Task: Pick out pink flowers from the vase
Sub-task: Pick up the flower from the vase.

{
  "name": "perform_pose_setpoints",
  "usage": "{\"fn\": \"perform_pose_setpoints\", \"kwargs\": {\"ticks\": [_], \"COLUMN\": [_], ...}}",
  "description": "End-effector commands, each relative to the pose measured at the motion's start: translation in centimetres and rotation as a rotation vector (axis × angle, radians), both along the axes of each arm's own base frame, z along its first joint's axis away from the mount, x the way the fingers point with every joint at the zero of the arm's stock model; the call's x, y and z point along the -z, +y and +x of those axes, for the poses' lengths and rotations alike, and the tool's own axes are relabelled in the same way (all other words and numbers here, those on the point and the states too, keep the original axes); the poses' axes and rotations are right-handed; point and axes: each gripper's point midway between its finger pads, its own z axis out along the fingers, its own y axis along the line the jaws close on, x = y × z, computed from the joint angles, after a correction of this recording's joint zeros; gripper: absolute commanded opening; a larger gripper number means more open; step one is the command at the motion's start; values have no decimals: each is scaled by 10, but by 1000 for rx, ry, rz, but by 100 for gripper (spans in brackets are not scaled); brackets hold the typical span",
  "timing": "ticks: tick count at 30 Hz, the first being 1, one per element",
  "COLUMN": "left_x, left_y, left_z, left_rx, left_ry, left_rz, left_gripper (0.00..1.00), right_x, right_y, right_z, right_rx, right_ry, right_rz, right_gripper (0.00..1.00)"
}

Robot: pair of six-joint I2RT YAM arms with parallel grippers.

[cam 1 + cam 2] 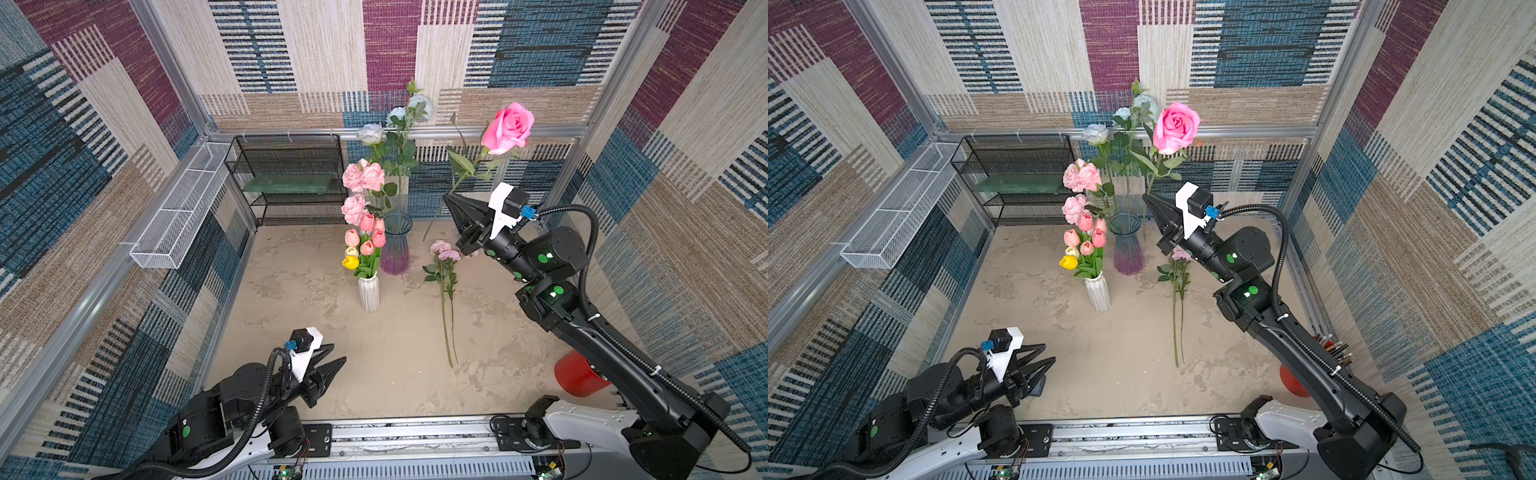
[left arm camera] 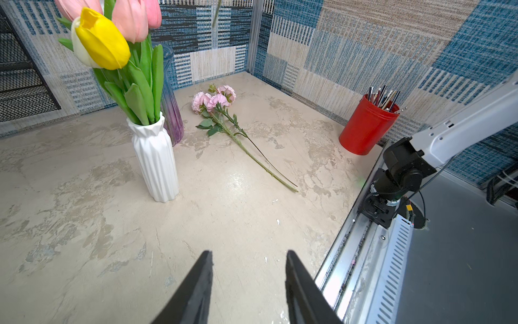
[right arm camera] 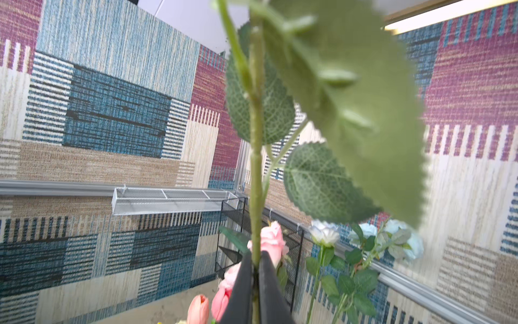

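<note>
Your left end effector (image 2: 249, 254) hung open over the worktop (image 2: 252, 213). From it, the white vase (image 2: 155, 165) stood at eleven o'clock, pink flowers (image 2: 215, 99) lay flat at twelve, the red cup (image 2: 367, 126) at two.

In both top views the tabletop (image 1: 374, 374) lies bare at lower centre. White vase (image 1: 368, 293) and glass vase (image 1: 395, 245) crowd mid-frame, a pink sprig (image 1: 441, 270) right of them, a pink rose (image 1: 509, 126) overhangs upper right, a red cup (image 1: 575, 376) blocks lower right.
</note>
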Motion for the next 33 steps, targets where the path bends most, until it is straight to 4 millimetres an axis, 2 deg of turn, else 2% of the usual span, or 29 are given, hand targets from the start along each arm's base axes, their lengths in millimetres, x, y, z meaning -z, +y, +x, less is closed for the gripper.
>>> {"fn": "perform_pose_setpoints", "kwargs": {"ticks": [1, 5, 11, 15, 19, 24, 27, 33], "left_x": [-6, -3, 9, -3, -17, -23, -28, -39], "left_y": [2, -6, -36, -59, -69, -79, -89, -117], "left_z": [0, -2, 5, 10, 12, 17, 20, 29], "left_rx": [-2, 42, 83, 110, 130, 153, 172, 213], "left_ry": [-27, -31, 63, 100, 81, 50, 14, -26], "left_rz": [-9, 10, 144, 138, 134, 172, 177, 168], "left_gripper": [44, 46, 47, 48, 49, 51, 51, 57], "right_x": [22, 40, 68, 79, 86, 90, 99, 115], "right_y": [0, 0, 11, 19, 22, 16, 15, 18], "right_z": [-3, -13, -29, -37, -38, -40, -34, -35], "right_rx": [27, 15, -29, -46, -50, -38, -17, -30], "right_ry": [52, 130, 232, 286, 361, 407, 464, 533], "right_rz": [-45, -46, -24, -24, -35, -17, -15, -37], "right_gripper": [0, 0, 0, 0, 0, 0, 0, 0]}}
